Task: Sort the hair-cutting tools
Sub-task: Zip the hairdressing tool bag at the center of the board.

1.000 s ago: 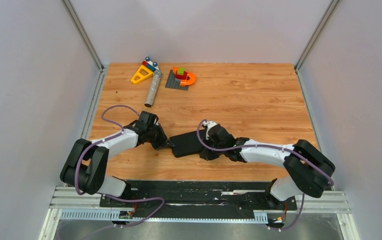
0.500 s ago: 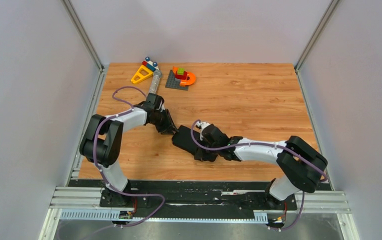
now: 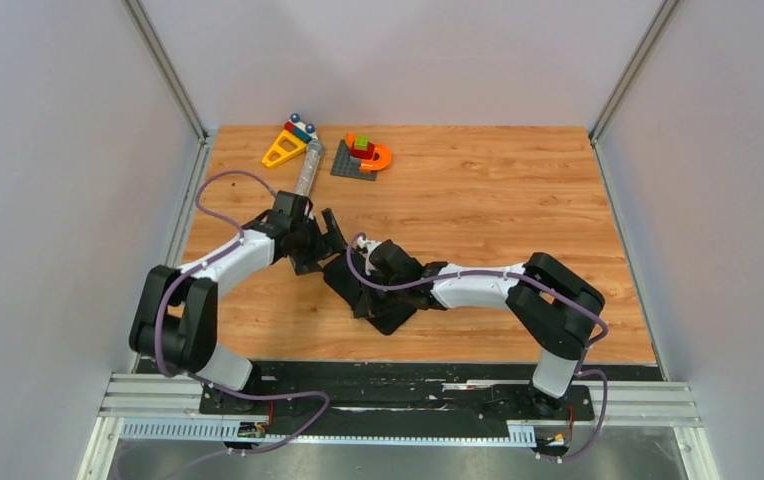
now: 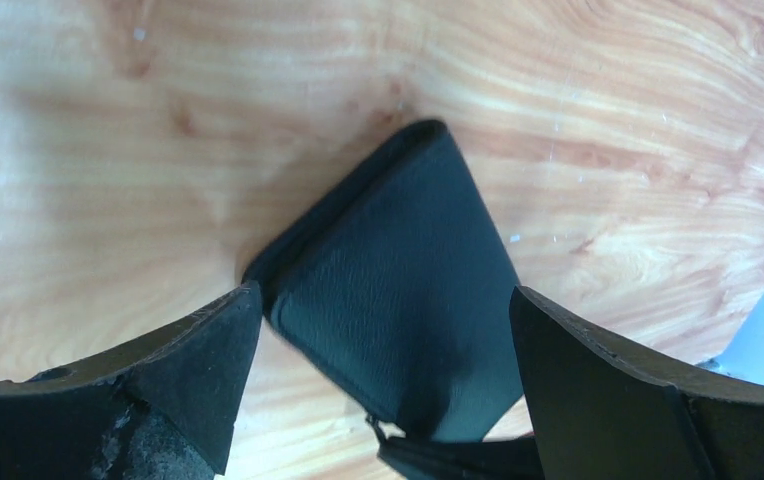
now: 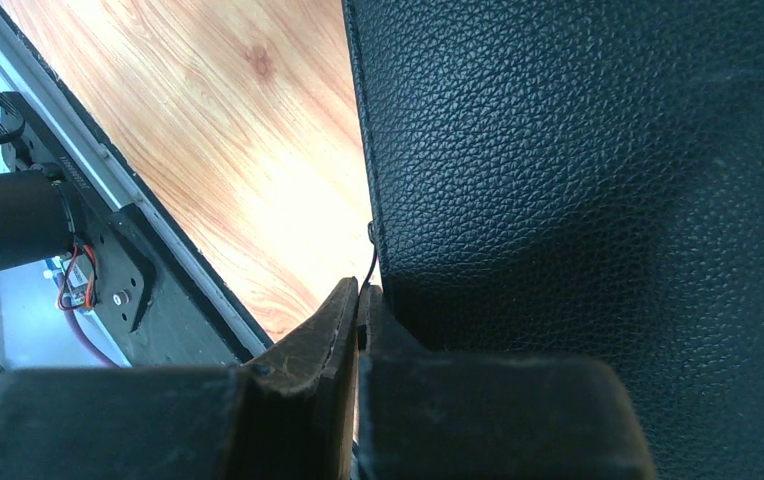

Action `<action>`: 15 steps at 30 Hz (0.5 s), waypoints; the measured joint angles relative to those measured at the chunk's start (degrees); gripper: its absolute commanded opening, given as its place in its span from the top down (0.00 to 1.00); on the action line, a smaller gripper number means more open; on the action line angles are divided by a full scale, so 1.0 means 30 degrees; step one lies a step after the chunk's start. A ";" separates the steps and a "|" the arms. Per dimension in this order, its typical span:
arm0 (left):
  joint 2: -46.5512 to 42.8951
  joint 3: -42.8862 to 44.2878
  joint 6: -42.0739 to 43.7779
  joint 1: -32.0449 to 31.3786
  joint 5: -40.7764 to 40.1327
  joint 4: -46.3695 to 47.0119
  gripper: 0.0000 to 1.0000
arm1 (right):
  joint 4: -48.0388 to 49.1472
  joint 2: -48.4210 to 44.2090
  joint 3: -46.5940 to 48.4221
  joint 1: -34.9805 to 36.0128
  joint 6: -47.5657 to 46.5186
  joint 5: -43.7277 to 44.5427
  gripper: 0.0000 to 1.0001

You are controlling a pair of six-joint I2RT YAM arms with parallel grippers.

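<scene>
Left gripper (image 4: 380,310) has sprung wide, about to take hold of the black pouch (image 3: 378,308), which has swung askew toward the tabletop's (image 3: 508,190) near edge. Right gripper (image 5: 358,295) pinches its zip pull (image 5: 371,262) — probably to unzip it. No hair-cutting tools show — perhaps inside.

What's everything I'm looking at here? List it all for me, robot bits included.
table: one, light wood, under everything
pouch: one, black, near the middle, between the two hands
cylinder: one, grey, lying at the far left
triangle: one, yellow, far-left corner, beside the cylinder
plate: one, grey, far side, right of the cylinder
blocks: two, red and green, on the plate
ring: one, orange, at the plate's right edge
arms: two, white and black, purple cables, fixed at the near edge
left hand: black, open, fingers either side of the pouch
right hand: black, shut at the pouch's edge
</scene>
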 measured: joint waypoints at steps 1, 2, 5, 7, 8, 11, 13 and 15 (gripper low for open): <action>-0.0736 -0.0503 -0.0095 0.0000 -0.0007 -0.0015 0.03 | 0.0007 0.0044 0.0022 0.0000 0.0000 -0.0015 1.00; -0.1464 -0.1013 -0.0291 0.0000 0.0095 -0.0036 0.04 | 0.0007 0.0073 0.0022 0.0000 0.0007 -0.0015 1.00; -0.2637 -0.2215 -0.0838 -0.0131 0.0576 0.0240 0.07 | 0.0029 0.0073 0.0022 0.0022 0.0007 -0.0007 1.00; -0.2878 -0.3118 -0.1428 -0.0459 0.0984 0.0663 0.08 | 0.0022 0.0073 0.0022 0.0029 0.0007 0.0007 1.00; -0.2878 -0.3475 -0.1719 -0.0692 0.1100 0.0831 0.08 | 0.0022 0.0073 0.0022 0.0036 0.0007 0.0015 1.00; -0.2878 -0.4481 -0.2761 -0.1683 0.1319 0.1129 0.13 | 0.0029 0.0073 0.0022 0.0058 0.0029 0.0051 1.00; -0.2885 -0.4918 -0.3432 -0.2244 0.1341 0.1290 0.19 | 0.0029 0.0073 0.0022 0.0095 0.0051 0.0117 1.00; -0.2892 -0.5238 -0.4044 -0.2659 0.1472 0.1690 0.28 | 0.0029 0.0073 0.0022 0.0124 0.0058 0.0182 1.00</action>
